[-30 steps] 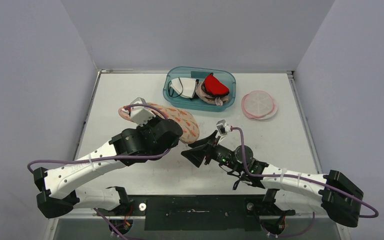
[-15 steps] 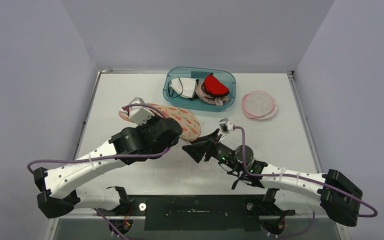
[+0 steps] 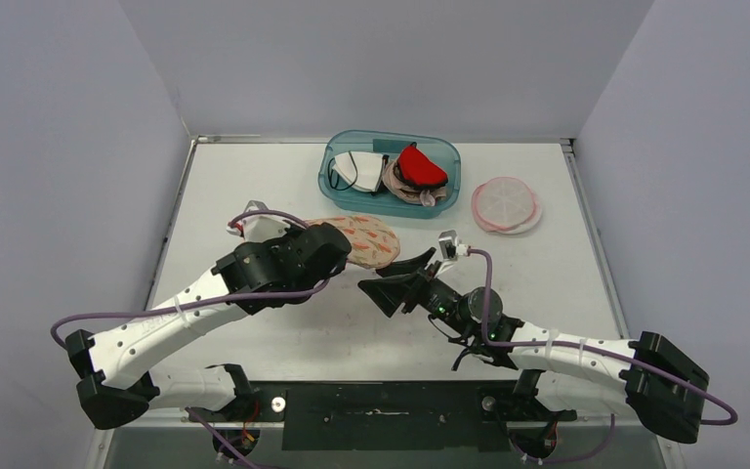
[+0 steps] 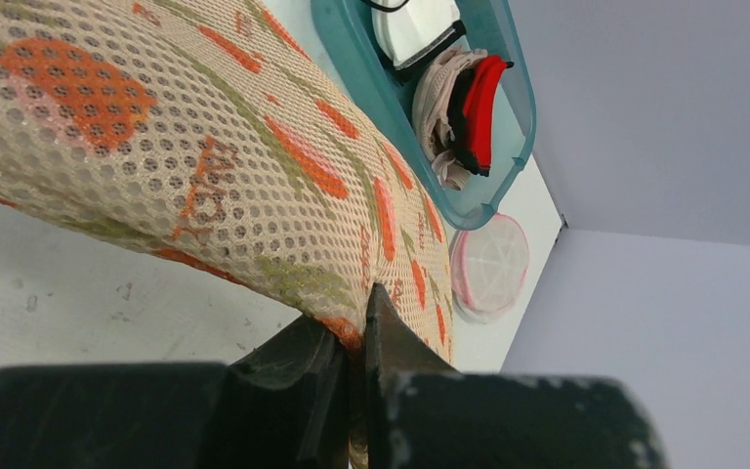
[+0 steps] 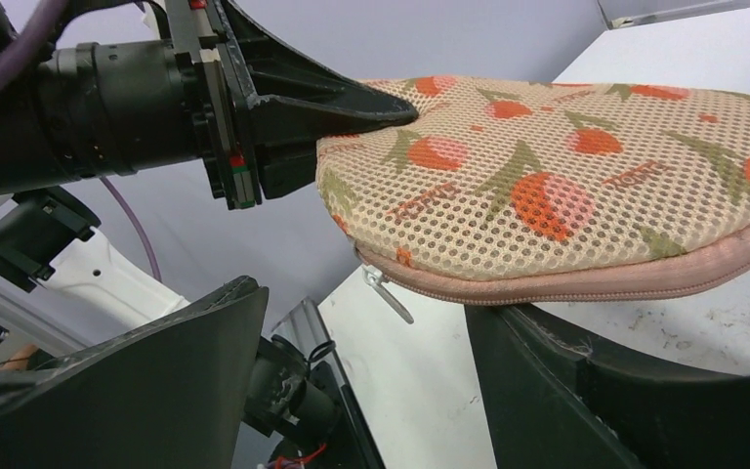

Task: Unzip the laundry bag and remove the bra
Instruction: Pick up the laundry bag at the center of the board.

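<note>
The laundry bag (image 3: 369,239) is a beige mesh pouch with orange-red fruit prints and a pink zipper band. It fills the left wrist view (image 4: 205,186) and the right wrist view (image 5: 566,195). My left gripper (image 3: 337,252) is shut on the bag's near edge (image 4: 356,327) and holds it up off the table. My right gripper (image 3: 400,278) is open just right of the bag, its fingers (image 5: 586,381) on either side of the zipper end. The silver zipper pull (image 5: 388,293) hangs free between them. The zipper looks closed. The bra is hidden.
A teal bin (image 3: 391,173) with white, beige and red garments stands at the back middle, also in the left wrist view (image 4: 449,107). A round pink-rimmed mesh disc (image 3: 506,203) lies to its right. Grey walls ring the table.
My left gripper has swung the bag flatter and slightly right. My right gripper has moved up toward the bag's zipper end.
</note>
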`<state>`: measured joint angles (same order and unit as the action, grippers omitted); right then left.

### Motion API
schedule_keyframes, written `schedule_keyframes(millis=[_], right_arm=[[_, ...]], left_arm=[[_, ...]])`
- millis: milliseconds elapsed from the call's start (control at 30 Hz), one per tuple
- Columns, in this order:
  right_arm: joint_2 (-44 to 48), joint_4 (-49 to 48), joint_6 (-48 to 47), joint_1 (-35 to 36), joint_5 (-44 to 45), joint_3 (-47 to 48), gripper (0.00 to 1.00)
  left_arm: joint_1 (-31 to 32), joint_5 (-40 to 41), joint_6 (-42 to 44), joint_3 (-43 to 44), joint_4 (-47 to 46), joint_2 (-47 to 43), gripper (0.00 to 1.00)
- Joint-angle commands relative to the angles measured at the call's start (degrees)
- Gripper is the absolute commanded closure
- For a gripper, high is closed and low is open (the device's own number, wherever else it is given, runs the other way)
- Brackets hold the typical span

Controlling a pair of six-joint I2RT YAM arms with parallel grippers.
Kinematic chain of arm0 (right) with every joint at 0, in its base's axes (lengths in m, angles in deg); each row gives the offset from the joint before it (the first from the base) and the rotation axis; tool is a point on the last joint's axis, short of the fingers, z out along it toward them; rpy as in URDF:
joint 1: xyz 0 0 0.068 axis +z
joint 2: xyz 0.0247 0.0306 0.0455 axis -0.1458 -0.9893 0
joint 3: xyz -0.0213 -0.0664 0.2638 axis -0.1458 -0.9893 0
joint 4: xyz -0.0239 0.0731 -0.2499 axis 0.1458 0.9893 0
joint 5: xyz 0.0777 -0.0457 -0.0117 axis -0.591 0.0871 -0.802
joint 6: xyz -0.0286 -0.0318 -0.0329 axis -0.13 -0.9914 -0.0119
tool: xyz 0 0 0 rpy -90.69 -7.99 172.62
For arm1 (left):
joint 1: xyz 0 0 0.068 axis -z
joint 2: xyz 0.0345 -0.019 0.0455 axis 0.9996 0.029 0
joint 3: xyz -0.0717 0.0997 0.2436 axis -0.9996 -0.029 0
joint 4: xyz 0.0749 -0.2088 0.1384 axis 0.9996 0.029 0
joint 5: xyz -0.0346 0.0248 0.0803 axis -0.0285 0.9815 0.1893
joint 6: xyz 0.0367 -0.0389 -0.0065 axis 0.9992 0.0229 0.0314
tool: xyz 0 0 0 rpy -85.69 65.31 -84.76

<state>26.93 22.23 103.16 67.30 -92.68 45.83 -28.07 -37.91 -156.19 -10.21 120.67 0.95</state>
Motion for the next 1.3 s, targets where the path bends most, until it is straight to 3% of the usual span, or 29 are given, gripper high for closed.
schedule_keyframes(millis=[0,400,1067,1267], right_arm=[[2.33,-4.64,0.88,-0.90,1.74,-0.41,0.24],[2.68,-3.45,2.66,-2.93,0.16,-0.23,0.37],[3.09,-2.74,2.38,-3.11,-0.41,-0.89,0.73],[4.31,-2.18,2.27,-3.15,-0.20,-1.95,0.92]], left_arm=[[-1.05,-1.67,-6.33,0.06,1.80,-0.15,1.00],[-1.65,-2.87,-5.50,-1.77,-1.45,-1.03,1.00],[-1.72,-2.78,-3.60,-2.63,-3.93,-0.90,1.00],[-1.66,-3.08,-3.16,-2.88,-4.39,-0.76,1.00]])
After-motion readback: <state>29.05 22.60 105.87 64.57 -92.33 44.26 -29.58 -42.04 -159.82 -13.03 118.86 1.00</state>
